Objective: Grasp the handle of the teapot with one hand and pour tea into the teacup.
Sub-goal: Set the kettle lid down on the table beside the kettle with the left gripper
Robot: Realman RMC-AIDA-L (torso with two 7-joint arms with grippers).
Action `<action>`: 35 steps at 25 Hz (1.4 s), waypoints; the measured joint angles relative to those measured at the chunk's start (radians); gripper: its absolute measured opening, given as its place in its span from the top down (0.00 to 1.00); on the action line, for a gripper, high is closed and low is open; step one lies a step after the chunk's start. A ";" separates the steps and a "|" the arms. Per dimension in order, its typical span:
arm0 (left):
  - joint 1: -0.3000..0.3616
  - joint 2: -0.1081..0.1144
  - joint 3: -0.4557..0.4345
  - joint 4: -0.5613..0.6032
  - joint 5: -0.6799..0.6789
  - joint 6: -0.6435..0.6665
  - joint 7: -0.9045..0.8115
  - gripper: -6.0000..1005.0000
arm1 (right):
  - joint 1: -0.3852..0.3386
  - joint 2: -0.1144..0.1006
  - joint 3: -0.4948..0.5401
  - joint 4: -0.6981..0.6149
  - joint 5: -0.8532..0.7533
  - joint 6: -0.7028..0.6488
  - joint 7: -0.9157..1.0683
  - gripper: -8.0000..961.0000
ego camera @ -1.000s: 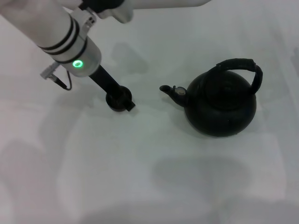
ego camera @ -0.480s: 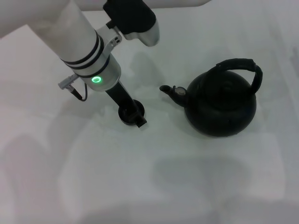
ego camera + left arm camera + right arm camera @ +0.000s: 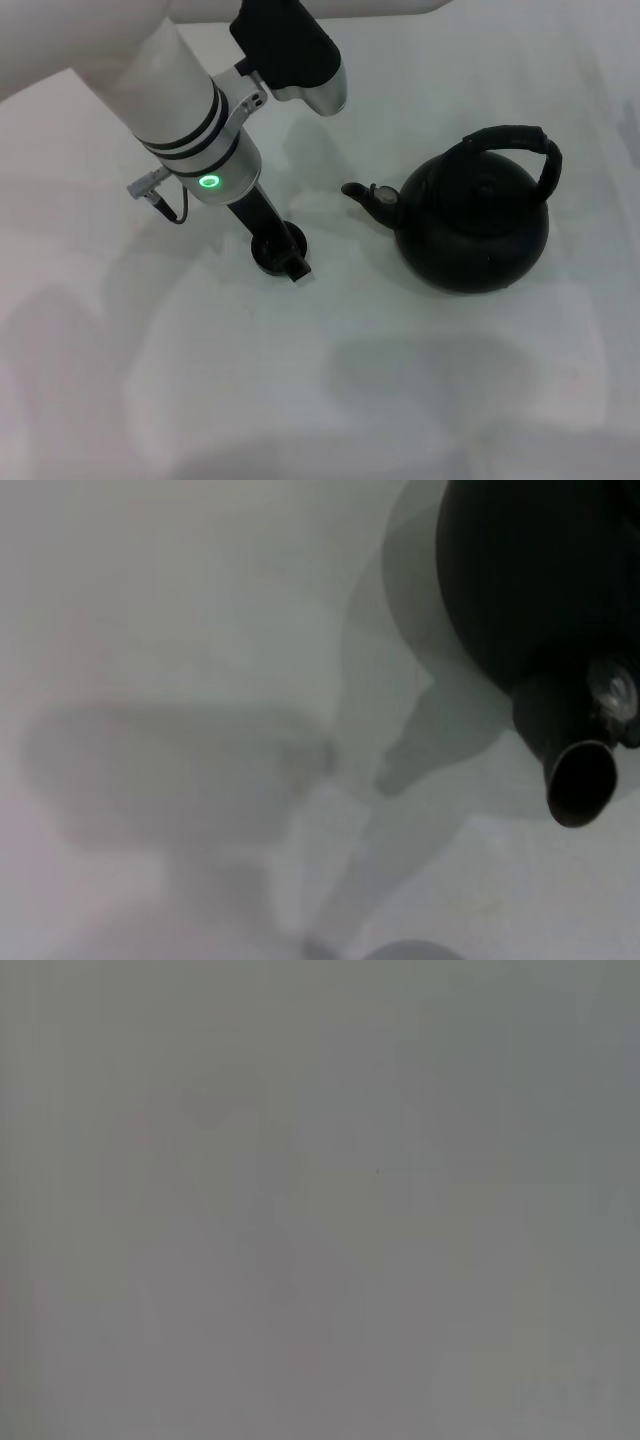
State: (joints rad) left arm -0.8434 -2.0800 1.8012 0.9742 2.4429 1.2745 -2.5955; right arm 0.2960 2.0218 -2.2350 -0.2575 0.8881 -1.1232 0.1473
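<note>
The large matte black teapot (image 3: 475,235) stands on the white table at the right, its spout (image 3: 362,194) pointing left. Its arched black handle (image 3: 512,136) loops over the top, and nothing holds it. The small black teacup (image 3: 266,256) sits low on the table to the left of the spout. My left gripper (image 3: 285,255) reaches down from the upper left and is shut on the teacup's rim. The left wrist view shows the teapot's body (image 3: 530,580) and the open end of the spout (image 3: 580,792) close by. My right gripper is out of view.
The white table (image 3: 400,400) spreads around both objects, with soft shadows on it. My left arm's white forearm (image 3: 180,110) with a green light crosses the upper left. The right wrist view shows only a plain grey surface.
My left gripper has moved right and toward me with the teacup, bringing the cup closer to the spout. The teapot has not moved.
</note>
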 joint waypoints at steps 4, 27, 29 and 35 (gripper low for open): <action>-0.002 0.000 0.001 -0.003 0.002 -0.010 0.000 0.28 | 0.000 0.000 0.000 0.000 0.000 0.000 0.000 0.11; 0.010 0.000 0.029 0.001 0.055 -0.038 -0.053 0.25 | 0.002 0.000 0.000 0.000 0.010 0.000 0.000 0.11; 0.011 0.001 0.030 0.002 0.058 -0.037 -0.053 0.25 | 0.002 0.000 0.000 0.000 0.009 0.000 0.000 0.11; 0.011 0.000 0.031 0.015 0.057 -0.044 -0.059 0.19 | 0.002 0.000 0.000 0.000 0.009 0.000 0.000 0.11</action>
State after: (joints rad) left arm -0.8326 -2.0799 1.8323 0.9887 2.5002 1.2304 -2.6540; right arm 0.2976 2.0217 -2.2350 -0.2576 0.8973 -1.1228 0.1473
